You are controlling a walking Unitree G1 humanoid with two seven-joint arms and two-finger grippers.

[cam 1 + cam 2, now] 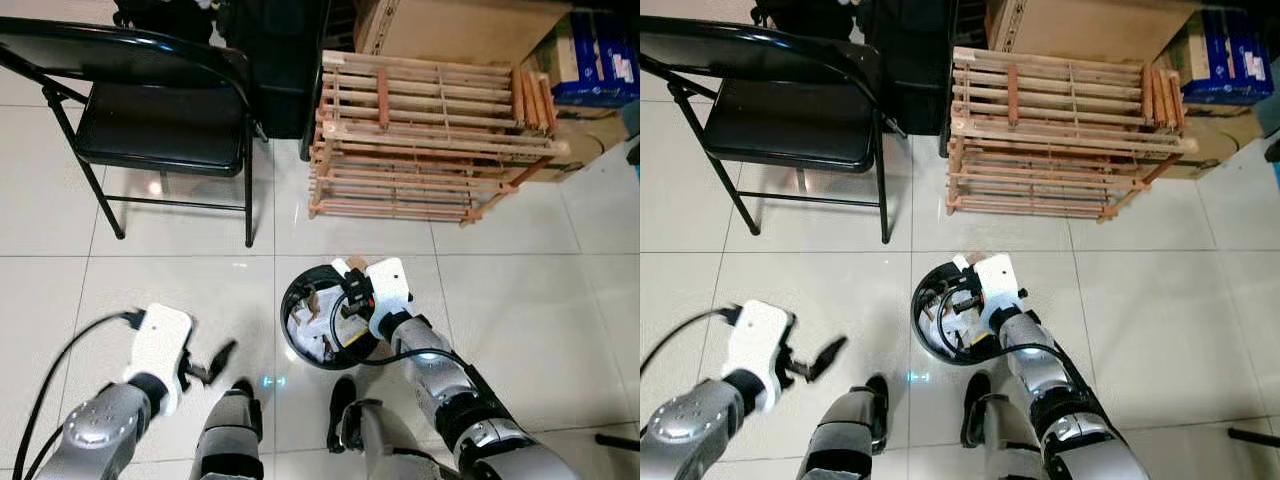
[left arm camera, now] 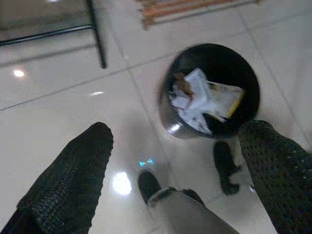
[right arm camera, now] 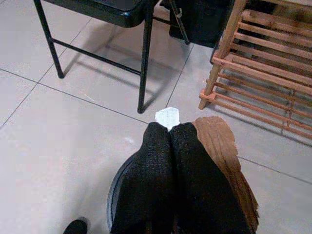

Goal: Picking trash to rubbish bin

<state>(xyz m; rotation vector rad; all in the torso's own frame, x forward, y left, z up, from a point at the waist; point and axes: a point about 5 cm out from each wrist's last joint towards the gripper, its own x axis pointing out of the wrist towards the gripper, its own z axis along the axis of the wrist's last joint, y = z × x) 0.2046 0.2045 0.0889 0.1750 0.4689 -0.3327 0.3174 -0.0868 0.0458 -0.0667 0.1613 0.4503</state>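
Pale floor tiles (image 1: 520, 320) are lying under everything. Right gripper (image 3: 169, 131) is hanging over the bin (image 1: 293, 300), its two fingers pressed together on a white scrap (image 3: 167, 117) poking out at the tips, with a brown scrap (image 3: 222, 146) lying against one finger. Left gripper (image 2: 170, 161) is hovering low near the robot's left foot (image 1: 243, 392), fingers spread wide and holding nothing. One black bin is sitting just ahead of the two feet, with crumpled white and yellow trash (image 2: 204, 100) showing inside in the left wrist view. Beyond it, one black folding chair (image 1: 160, 130) and one wooden rack (image 1: 430, 140) are standing side by side, with cardboard boxes (image 1: 450, 25) behind the rack.
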